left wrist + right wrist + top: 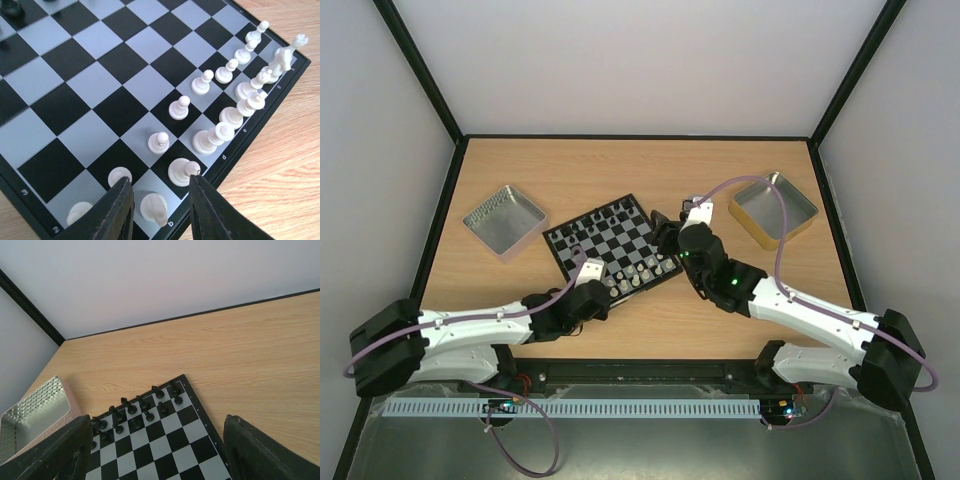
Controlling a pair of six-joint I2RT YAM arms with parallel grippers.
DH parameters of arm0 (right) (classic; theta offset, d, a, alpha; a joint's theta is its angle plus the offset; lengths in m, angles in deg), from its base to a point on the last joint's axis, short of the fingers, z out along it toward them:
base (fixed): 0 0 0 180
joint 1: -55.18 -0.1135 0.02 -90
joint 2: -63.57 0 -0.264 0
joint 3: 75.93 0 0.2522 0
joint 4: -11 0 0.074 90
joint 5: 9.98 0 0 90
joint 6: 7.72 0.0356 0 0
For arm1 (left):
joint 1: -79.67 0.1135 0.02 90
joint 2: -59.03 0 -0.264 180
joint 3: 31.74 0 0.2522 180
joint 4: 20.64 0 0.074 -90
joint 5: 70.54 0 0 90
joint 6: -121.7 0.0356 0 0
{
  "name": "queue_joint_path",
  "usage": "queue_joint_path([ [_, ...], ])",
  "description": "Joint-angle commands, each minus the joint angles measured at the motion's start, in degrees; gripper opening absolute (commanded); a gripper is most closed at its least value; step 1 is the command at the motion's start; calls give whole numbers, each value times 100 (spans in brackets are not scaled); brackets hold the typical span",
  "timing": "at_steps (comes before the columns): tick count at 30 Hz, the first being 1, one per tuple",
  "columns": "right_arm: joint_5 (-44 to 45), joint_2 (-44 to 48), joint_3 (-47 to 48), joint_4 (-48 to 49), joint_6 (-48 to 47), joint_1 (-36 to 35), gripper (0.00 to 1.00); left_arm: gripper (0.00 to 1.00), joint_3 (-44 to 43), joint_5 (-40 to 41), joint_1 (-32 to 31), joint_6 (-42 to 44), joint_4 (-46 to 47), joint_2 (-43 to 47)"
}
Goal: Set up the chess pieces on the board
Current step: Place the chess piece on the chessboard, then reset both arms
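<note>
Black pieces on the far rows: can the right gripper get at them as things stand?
Probably yes. The right gripper is open wide over the board, and the black pieces stand just ahead with only bare squares between. They stand crowded, so neighbours could get nudged.

Angled checkered board (pixel 75 90), cream pieces (pixel 179 107) lining near rows, black pieces (pixel 132 409) opposite

silver tray (pixel 505 218): left on wooden table (pixel 620 165) | gold tray (pixel 772 207): right, well apart

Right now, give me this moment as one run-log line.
left gripper: open around white piece on board | right gripper: open, empty, at board edge
</note>
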Motion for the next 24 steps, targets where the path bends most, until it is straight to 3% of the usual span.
queue_joint_path([
  [1,130,282,79,-200,67,-2,71,34,-228,254,-36,3,-423,484],
  [11,902,1348,-403,-886,89,4,73,54,-1214,1122,-23,457,-1524,2116],
  [16,1326,2128,-519,-1482,135,-7,80,62,-1712,1331,-8,946,-1842,2890],
  [18,1457,2449,-563,-1640,133,-7,87,73,-1909,1409,-13,1087,-1962,3159],
  [21,1613,2842,-574,-1845,103,0,95,97,-2137,1648,-13,1142,-2182,3511],
  [24,1743,3116,-508,-2067,27,-7,98,100,-2272,1996,-9,1081,-2456,3844],
])
